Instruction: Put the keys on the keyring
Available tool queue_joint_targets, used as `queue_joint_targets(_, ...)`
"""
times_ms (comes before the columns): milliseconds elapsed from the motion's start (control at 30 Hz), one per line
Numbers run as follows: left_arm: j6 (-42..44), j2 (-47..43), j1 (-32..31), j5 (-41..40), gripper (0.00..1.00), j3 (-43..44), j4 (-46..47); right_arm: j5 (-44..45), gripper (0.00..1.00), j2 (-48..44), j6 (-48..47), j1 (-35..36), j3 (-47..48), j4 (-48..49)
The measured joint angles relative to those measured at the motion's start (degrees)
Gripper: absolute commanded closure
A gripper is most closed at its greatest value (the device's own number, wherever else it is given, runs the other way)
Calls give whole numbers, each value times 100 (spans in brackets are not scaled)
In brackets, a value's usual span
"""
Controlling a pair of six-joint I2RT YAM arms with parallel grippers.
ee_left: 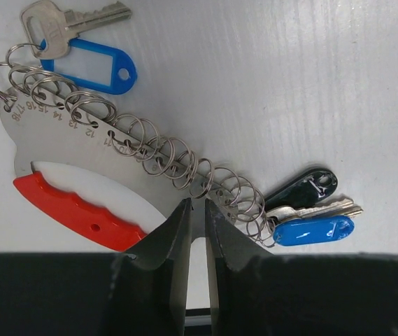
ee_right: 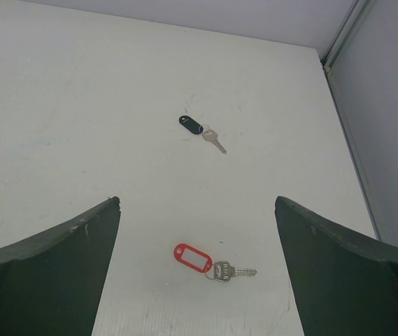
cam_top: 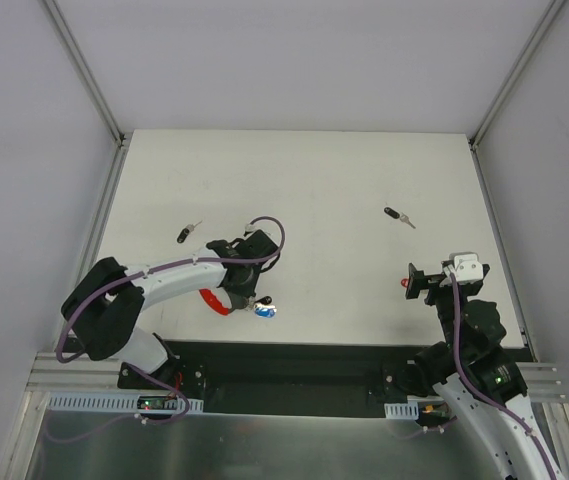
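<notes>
Left pincer (ee_left: 197, 207) hovers shut over the keyring (ee_left: 59, 150); right pincer (ee_right: 197, 203) gapes: red-tagged key (ee_right: 193, 257), then black-headed key (ee_right: 193, 125) at twelve, table edge (ee_right: 347, 140) at three.

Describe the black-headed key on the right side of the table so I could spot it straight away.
Look at the white table, on its right half, out beyond the robot's right hand. Two keys lie there, and the black-headed key is the farther one. The nearer key carries a red tag instead.
</notes>
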Motion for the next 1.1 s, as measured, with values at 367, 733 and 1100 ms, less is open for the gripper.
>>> queue_joint_targets(367,0,197,0,-350,83,4,4,0,4,0,2,0,0,2)
queue_joint_targets(733,2,372,0,-417,78,118,28,0,4,0,0,0,0,2)
queue_joint_targets(1100,-177,4,-2,-435,75,118,31,0,4,0,0,-4,0,2)
